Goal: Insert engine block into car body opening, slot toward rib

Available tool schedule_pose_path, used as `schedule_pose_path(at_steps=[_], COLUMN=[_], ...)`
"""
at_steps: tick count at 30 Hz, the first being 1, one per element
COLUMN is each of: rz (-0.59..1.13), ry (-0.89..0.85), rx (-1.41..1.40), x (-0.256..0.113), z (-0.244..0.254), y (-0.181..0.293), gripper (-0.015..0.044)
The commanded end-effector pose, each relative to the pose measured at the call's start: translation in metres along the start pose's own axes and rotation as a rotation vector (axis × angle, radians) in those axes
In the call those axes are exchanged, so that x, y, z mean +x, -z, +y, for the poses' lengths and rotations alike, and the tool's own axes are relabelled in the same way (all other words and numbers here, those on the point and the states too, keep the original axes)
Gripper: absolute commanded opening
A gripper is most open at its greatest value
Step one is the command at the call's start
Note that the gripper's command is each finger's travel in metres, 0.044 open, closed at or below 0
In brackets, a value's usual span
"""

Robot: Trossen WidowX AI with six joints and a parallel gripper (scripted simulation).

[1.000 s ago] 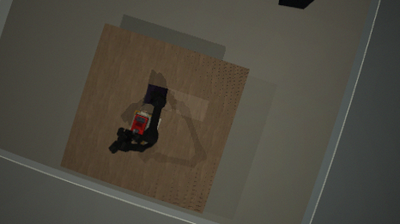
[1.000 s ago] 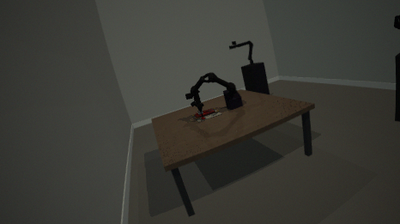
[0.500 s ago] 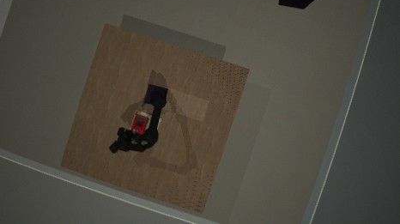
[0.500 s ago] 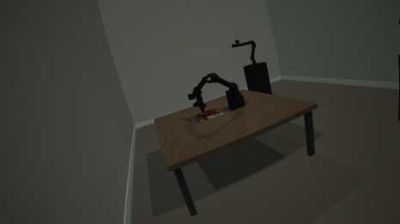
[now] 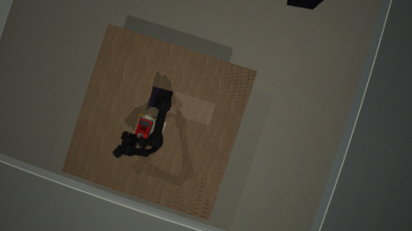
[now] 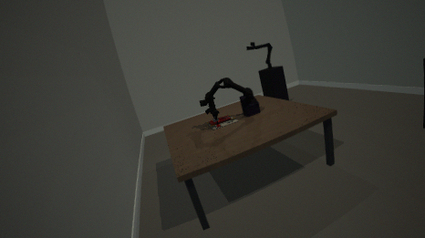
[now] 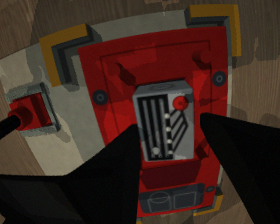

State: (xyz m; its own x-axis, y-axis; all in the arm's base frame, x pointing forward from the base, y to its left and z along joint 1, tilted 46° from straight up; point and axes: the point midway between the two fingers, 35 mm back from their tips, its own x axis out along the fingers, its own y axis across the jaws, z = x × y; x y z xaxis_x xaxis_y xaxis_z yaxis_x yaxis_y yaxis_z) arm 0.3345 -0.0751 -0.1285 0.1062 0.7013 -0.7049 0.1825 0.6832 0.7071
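Note:
The red car body (image 5: pixel 143 128) (image 7: pixel 118 55) lies flat on a pale base plate between yellow corner brackets. The grey engine block (image 7: pixel 183 135), with black slots and a red round cap on top, stands upright at the opening in the car body. Its grey end face shows above the red surface; how deep it sits, and the rib, I cannot make out. My gripper (image 7: pixel 169 124) (image 6: pixel 216 120) is open around the block, pointing down. A narrow gap shows between the block and the right finger; the left fingertip is close beside or against the block's left side.
A red piece with a black rod (image 7: pixel 5 129) sits in a grey socket left of the car body. Yellow corner brackets (image 7: pixel 239 30) (image 7: pixel 50 55) rise at the body's corners. Two short red posts stand on the body beyond the block. The arm's base (image 6: pixel 250 107) stands on the wooden table (image 5: pixel 102 70).

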Motion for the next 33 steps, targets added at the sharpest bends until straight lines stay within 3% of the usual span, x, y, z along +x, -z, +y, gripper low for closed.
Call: schedule_pose_path(at_steps=[1,7,27,33], rz=[0.000,0.000,-0.001,-0.001], ry=[0.001,0.001,-0.003,-0.003], rx=[-0.001,-0.001,0.003,0.003], x=[0.000,0.000,-0.014,-0.014], z=[0.000,0.000,0.001,0.001], y=[0.000,0.000,0.000,0.000], gripper=[0.0290,0.0440,0.0440,0.0282])
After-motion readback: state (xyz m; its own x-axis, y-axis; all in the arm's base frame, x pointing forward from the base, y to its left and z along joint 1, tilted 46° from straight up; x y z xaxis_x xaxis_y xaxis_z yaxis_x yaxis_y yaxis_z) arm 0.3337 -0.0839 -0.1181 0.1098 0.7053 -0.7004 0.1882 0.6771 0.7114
